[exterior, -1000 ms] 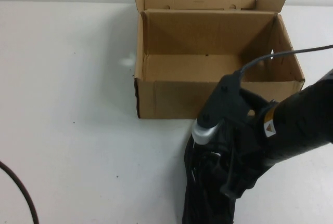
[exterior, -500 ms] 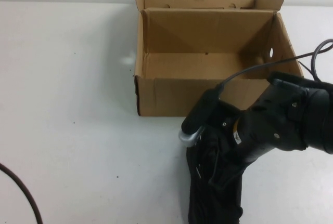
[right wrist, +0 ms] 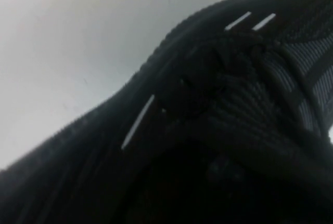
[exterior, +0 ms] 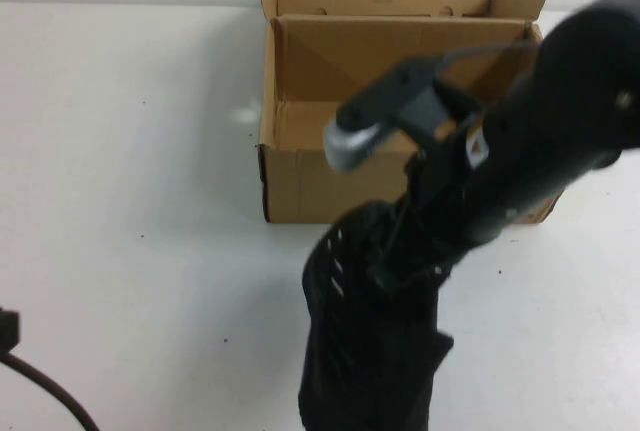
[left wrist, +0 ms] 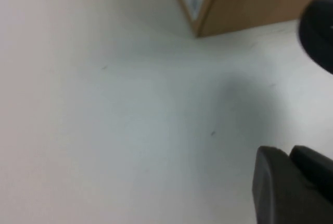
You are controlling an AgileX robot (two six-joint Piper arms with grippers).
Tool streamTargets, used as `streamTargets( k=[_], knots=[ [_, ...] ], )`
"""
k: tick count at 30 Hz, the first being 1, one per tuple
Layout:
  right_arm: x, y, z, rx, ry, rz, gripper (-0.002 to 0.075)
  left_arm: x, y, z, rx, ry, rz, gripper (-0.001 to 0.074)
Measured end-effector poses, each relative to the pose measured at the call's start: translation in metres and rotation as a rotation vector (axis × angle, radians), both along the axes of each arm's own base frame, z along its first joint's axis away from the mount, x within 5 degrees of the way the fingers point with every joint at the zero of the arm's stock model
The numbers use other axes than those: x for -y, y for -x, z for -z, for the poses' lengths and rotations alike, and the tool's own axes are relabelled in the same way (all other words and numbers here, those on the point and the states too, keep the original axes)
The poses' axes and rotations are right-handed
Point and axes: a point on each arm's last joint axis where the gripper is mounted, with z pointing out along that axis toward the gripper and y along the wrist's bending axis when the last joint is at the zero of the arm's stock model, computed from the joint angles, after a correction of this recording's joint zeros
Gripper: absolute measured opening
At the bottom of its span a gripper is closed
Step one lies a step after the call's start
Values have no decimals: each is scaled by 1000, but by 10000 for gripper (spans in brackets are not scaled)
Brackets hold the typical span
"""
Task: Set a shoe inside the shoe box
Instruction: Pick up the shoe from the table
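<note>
Brown cardboard shoe box (exterior: 300, 186), flaps up and top wide open, sits at the far middle of the white desk (exterior: 130, 201); its near wall faces us, and there's bare desk to its left and in front. The black knit sneaker with white side dashes, the shoe (exterior: 365, 341), is on the near side of that wall, just right of centre, not yet over the rim. The right pincer (exterior: 405, 261) is down at the shoe's upper part, apparently gripping it, with its fingers closed. Half a second ago the shoe sat lower and further right; now it has come up and left, and the arm has swung across the box's right half. The left pincer (left wrist: 291, 185) sits off at the near left, fingers pressed together, empty.
</note>
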Motion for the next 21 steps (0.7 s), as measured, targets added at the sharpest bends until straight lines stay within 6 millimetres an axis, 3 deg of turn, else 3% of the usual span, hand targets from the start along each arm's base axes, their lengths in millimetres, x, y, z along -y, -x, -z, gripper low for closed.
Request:
streamTargets(
  k=[3, 8, 10, 14, 21],
  knots=[
    [-1, -1, -27, 52, -51, -2, -1, 5, -1, -6, 55, 52, 43, 120],
    [-4, -12, -59, 171, -86, 28, -1, 16, -2, -19, 189, 143, 139, 430],
    [-7, -19, -65, 189, -76, 48, -1, 21, -3, -24, 247, 157, 208, 508],
    [-18, -34, -62, 158, -31, 65, -1, 29, -10, -26, 298, 155, 318, 564],
    [-41, -63, -52, 139, -23, 164, -1, 34, -24, -21, 334, 44, 429, 573]
  ],
)
